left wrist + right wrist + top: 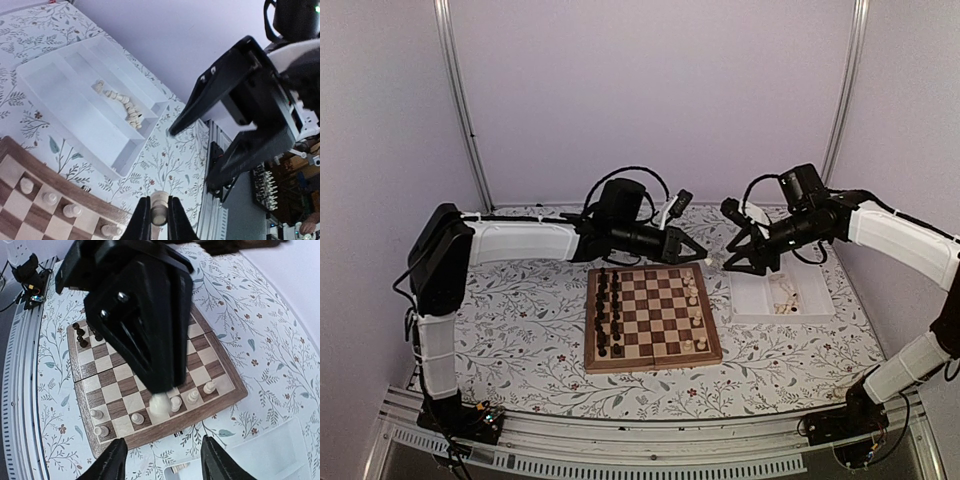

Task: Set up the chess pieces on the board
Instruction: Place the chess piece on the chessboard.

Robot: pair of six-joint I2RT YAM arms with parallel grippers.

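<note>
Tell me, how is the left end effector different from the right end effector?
1. The left end effector is shut on a pale chess piece; the right end effector is open and holds nothing.
2. The left end effector hangs by the board's far right corner; the right end effector hangs nearer the white tray.

Both are black, have two fingers, and point at each other.
</note>
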